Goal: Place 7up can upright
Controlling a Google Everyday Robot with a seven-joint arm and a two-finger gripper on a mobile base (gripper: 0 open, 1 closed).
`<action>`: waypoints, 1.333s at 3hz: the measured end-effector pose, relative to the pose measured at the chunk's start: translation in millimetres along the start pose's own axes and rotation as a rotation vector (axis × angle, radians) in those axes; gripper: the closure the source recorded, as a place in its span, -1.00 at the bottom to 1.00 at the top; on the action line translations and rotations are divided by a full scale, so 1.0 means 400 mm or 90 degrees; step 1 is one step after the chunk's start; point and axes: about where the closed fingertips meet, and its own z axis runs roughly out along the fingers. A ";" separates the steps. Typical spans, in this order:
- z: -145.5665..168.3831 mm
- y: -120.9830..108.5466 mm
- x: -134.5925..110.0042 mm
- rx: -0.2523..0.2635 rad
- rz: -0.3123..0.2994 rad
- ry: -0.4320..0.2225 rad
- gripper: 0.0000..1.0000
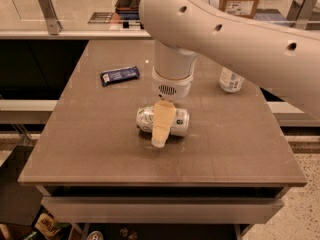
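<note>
The 7up can, silver-white with green marks, lies on its side near the middle of the brown table. My gripper reaches straight down from the large white arm and sits over the can's middle, covering part of it. The can rests on the table top.
A dark blue snack bar lies at the back left of the table. A clear plastic bottle stands at the back right, partly behind my arm. A counter runs behind the table. The table's front edge is well below the can.
</note>
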 end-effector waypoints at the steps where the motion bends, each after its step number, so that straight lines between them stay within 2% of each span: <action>1: 0.007 0.008 0.009 -0.004 0.003 0.008 -0.67; 3: 0.013 0.018 0.026 -0.010 0.003 0.021 0.26; 4: -0.001 0.023 0.024 -0.003 -0.013 0.020 0.74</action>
